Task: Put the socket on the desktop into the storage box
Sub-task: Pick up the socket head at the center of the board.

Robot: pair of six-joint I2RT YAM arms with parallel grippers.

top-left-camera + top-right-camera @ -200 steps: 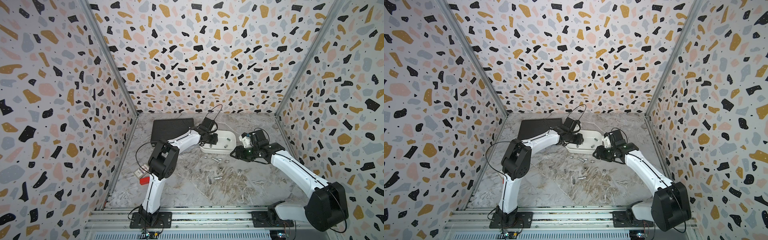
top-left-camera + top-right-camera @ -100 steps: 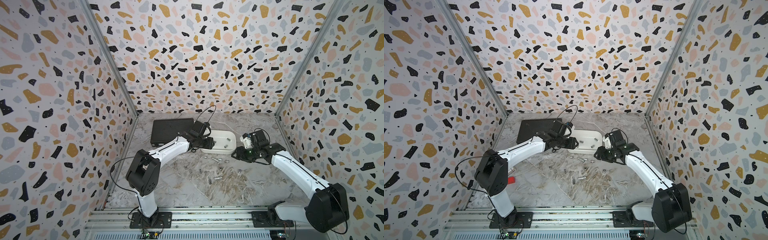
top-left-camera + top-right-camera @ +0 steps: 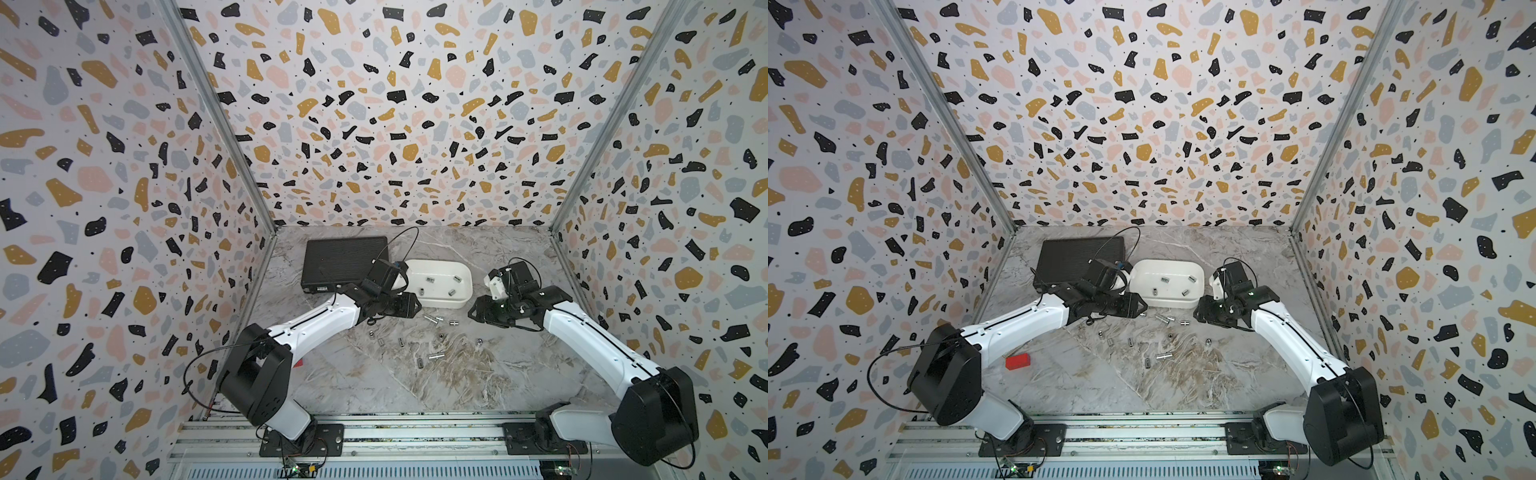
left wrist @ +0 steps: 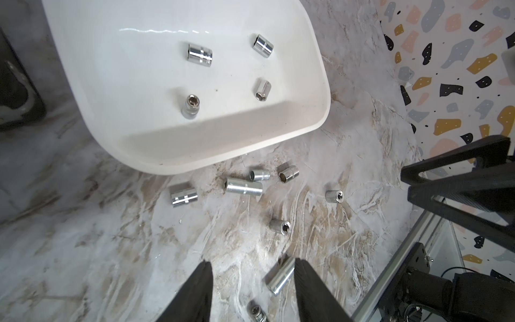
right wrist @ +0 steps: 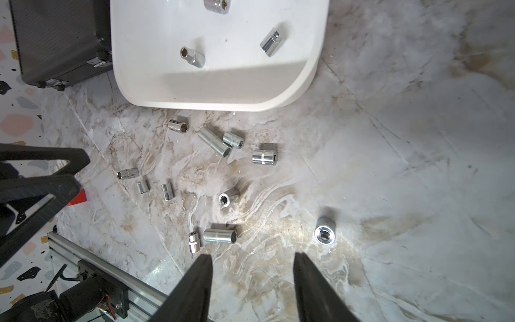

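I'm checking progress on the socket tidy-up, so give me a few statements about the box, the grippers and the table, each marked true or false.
1. The storage box holds four sockets. True.
2. No sockets lie on the desktop. False: many loose sockets lie scattered in front of the box.
3. The left gripper and the right gripper are both open and hold nothing. True.
4. The red block lies inside the box. False: it lies on the desktop beside the left arm.
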